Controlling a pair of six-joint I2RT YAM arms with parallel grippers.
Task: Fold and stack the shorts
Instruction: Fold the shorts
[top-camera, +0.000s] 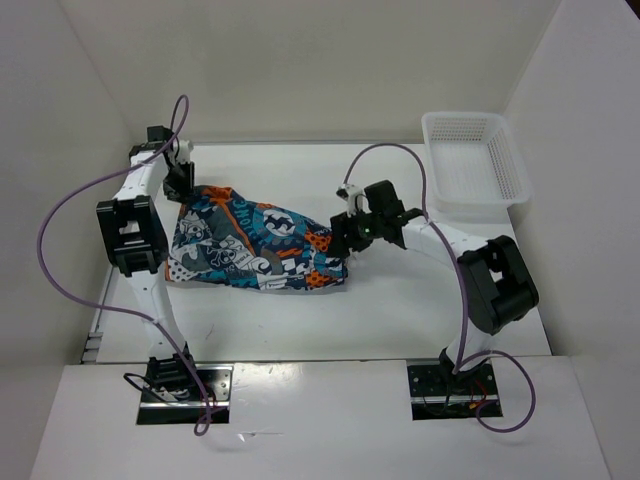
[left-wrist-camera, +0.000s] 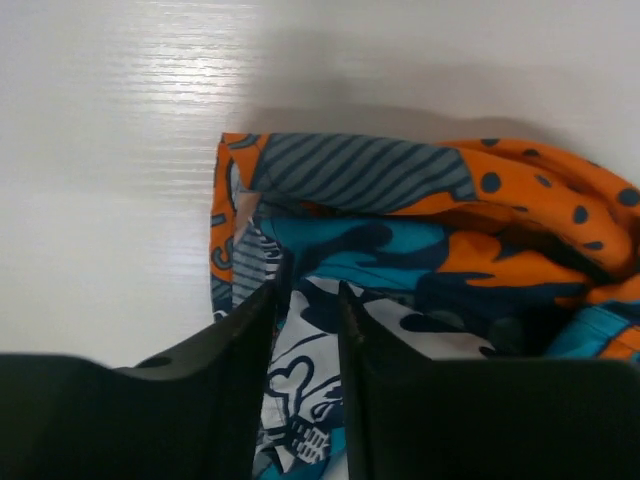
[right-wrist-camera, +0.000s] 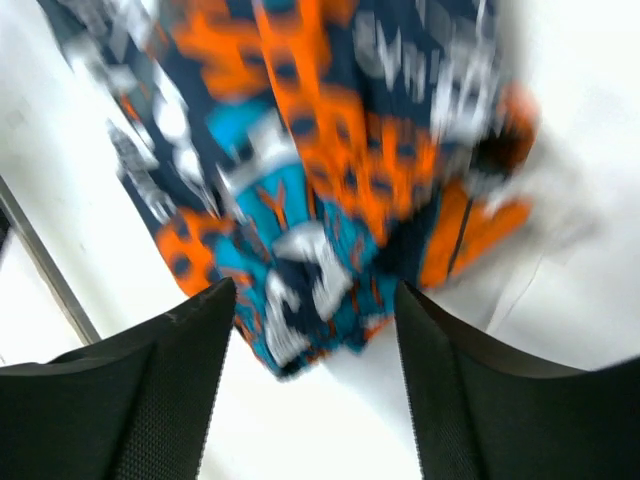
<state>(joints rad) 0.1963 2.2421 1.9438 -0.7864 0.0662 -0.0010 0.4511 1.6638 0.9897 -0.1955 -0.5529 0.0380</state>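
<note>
Black fingers (left-wrist-camera: 230, 380) of the left jaws stand at a narrow slit with a fold of the shorts (left-wrist-camera: 400, 230) between them, and they are opening over the printed cloth near its far left corner. The right jaws, seen past their own fingers (right-wrist-camera: 170, 400), are spread wide and hold nothing. They hang over the opposite, near right end of the shorts (right-wrist-camera: 320, 170), though that view is blurred.

Between the two arms the shorts (top-camera: 255, 250) lie bunched on the desk (top-camera: 400, 310), left of centre. Their long axis runs across the desk from the left jaws towards the right jaws, dipping slightly nearward as it goes right. Each arm is thus nearest one end of the garment, and a fold along this axis would probably need both pairs of jaws to take a hold of their own ends first. A white mesh basket (top-camera: 512, 170) stands well apart at the far right corner.
</note>
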